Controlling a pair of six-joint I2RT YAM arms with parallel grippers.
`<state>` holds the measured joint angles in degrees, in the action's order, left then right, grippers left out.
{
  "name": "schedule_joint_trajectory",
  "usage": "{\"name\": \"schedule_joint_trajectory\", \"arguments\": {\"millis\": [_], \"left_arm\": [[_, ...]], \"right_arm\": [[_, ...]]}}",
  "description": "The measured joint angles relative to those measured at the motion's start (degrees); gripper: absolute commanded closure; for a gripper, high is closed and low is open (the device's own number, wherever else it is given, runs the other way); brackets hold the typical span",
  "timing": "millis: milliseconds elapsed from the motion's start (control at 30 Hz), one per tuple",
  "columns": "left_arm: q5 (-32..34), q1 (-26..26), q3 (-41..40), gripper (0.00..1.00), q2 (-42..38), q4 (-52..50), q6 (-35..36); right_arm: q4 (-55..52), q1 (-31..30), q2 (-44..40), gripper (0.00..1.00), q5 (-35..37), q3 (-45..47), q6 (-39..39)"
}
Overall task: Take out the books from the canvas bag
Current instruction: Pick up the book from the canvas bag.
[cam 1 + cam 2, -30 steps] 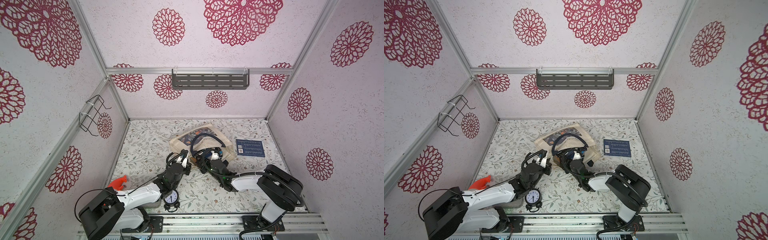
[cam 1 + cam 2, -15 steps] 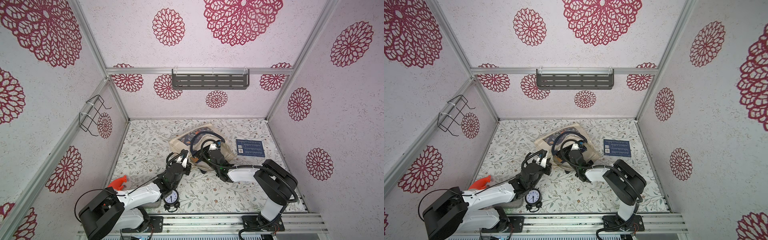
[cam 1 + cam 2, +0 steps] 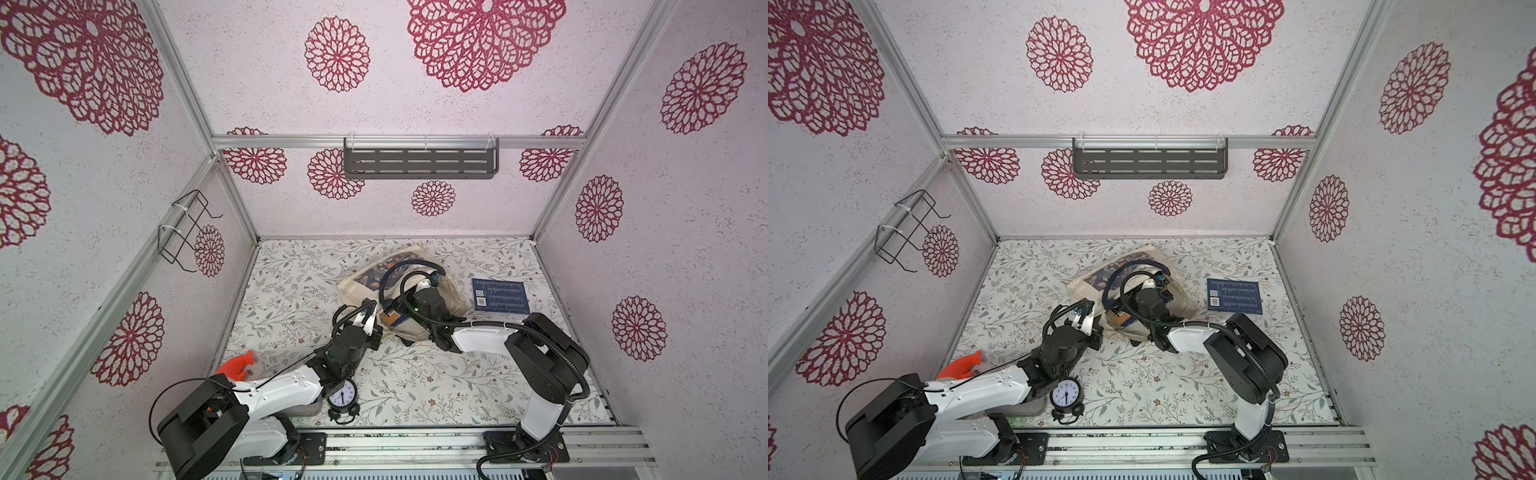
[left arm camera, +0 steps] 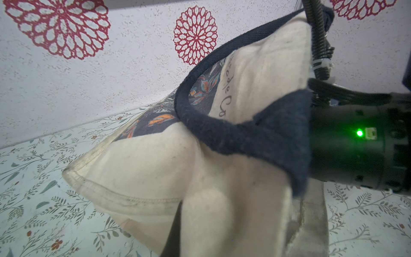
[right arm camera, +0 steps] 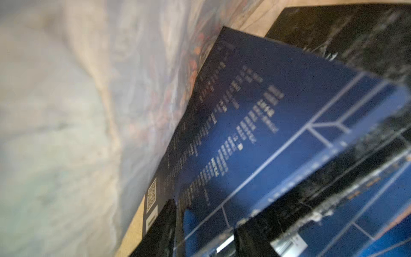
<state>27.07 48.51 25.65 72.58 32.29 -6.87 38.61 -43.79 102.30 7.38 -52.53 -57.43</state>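
The cream canvas bag [image 3: 357,286] [image 3: 1086,286] lies mid-table with its navy handles looped on top. My left gripper [image 3: 371,322] [image 3: 1090,323] is shut on the bag's near edge. In the left wrist view the bag's cloth [image 4: 144,164] drapes over the jaws and hides them. My right gripper [image 5: 206,233] is inside the bag, its fingertips hidden in both top views. Its dark fingers [image 5: 163,231] stand apart on either side of a navy book [image 5: 255,124] lying on other dark books. Book covers [image 3: 392,321] show at the bag's mouth. One navy book [image 3: 500,295] [image 3: 1234,296] lies flat to the right of the bag.
A black alarm clock [image 3: 343,397] stands near the front edge beside my left arm. An orange object [image 3: 239,365] sits at the front left. A grey shelf [image 3: 419,164] hangs on the back wall and a wire rack [image 3: 183,232] on the left wall.
My right gripper has pushed deeper into the bag's mouth, and its jaws have narrowed round the navy book. The left gripper has kept its hold on the bag.
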Motion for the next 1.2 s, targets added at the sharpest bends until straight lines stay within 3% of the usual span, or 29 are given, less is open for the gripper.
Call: {"name": "schedule_joint_trajectory", "arguments": {"millis": [333, 1200], "left_arm": [[0.2, 0.0, 0.0, 1.00, 0.0, 0.0, 0.1], [0.2, 0.0, 0.0, 1.00, 0.0, 0.2, 1.3]], "right_arm": [[-3.8, 0.1, 0.0, 0.56, -0.3, -2.6, 0.9], [-11.6, 0.0, -4.7, 0.57, -1.3, -3.4, 1.4]]}}
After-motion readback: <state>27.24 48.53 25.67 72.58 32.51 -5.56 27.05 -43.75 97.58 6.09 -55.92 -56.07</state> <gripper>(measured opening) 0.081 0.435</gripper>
